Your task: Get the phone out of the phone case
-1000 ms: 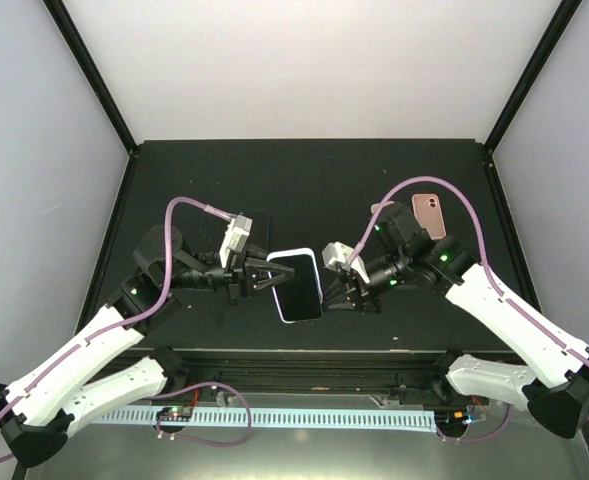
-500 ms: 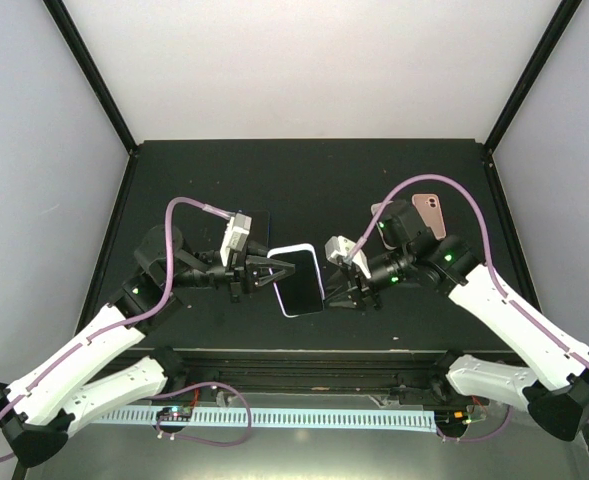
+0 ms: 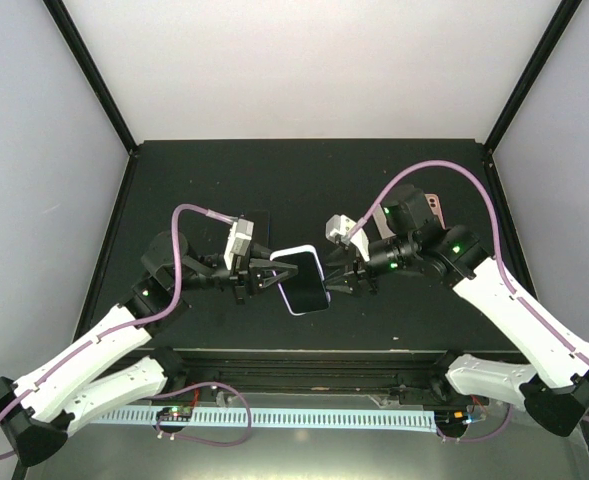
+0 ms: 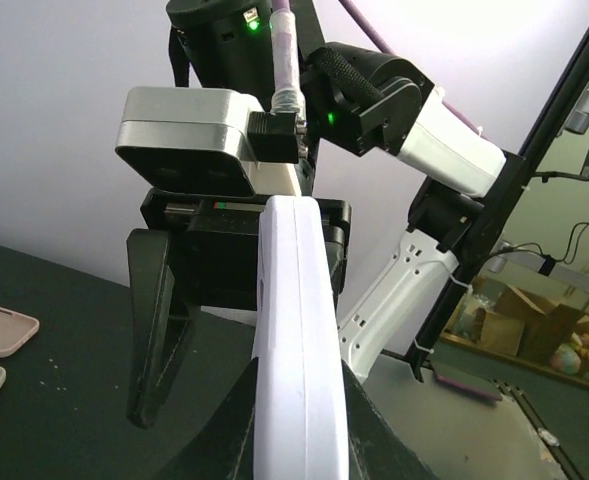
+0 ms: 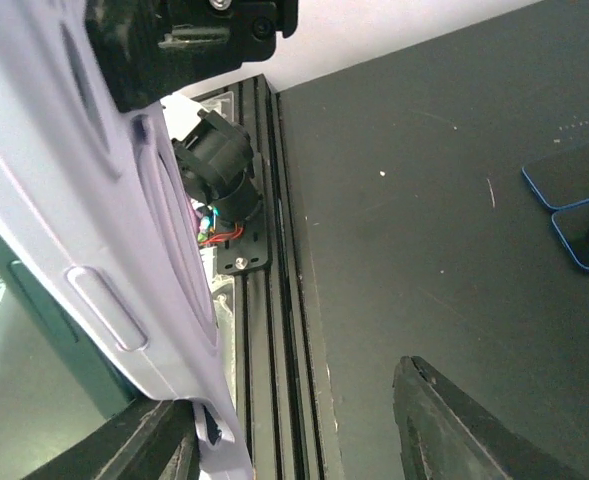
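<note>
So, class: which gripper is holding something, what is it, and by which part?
The left gripper pinches the cased phone by the edge facing it; the right gripper is open, gripping nothing.

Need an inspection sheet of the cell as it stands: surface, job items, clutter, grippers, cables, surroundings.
Surface: black table, a few pale specks, otherwise bare.
Job's things: phone sits in its pale case, held off the table between the arms.
Clutter: pink case partly hidden behind the right arm; blue cases lying flat.
Grippers: left gripper shut on the case's edge; right gripper open, at the case's other side.
Cables: left cable and right cable, purple, loop clear of the table.
Surroundings: white walls, black frame posts, slotted tray at the near edge.
</note>
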Robot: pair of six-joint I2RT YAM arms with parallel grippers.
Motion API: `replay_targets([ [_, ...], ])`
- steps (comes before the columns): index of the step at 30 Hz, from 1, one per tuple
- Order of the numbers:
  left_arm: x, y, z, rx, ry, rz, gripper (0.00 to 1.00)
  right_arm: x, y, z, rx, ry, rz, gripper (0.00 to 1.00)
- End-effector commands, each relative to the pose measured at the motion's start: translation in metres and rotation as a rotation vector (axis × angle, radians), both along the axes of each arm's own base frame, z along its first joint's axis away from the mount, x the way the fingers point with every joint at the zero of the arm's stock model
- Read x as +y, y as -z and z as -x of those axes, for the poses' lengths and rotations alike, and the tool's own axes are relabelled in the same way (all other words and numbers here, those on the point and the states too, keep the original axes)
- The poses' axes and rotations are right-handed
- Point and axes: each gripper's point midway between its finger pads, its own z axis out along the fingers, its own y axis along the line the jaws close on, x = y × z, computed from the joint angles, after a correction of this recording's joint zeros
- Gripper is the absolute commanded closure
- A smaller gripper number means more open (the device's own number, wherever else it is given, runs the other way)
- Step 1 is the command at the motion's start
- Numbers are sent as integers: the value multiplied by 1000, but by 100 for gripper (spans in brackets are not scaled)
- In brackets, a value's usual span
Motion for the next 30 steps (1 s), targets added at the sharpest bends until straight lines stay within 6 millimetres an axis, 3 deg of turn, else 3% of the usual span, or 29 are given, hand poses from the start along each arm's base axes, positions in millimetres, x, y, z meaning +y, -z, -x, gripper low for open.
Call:
replay_targets([
  [1,-10,50,24,129,167,-122,98,16,-72,-28,-177,45,-183,48],
  [5,-11,60,22,135,160,-141,98,21,-89,-17,-168,-42,-227,45],
  [9,-11,70,18,152,131,-164,98,19,-108,12,-140,-206,-301,38],
  [12,-11,76,16,173,120,-165,98,14,-120,30,-123,-288,-353,37],
  [16,-14,77,4,204,64,-152,99,11,-124,39,-107,-325,-390,39],
  [20,-10,70,-18,207,-82,-141,99,8,-120,37,-140,-283,-363,41],
  [27,0,59,-21,114,-142,-188,98,-10,-104,46,-242,-265,-247,39],
  [30,6,58,-20,66,-160,-217,98,-16,-96,40,-301,-224,-188,36],
])
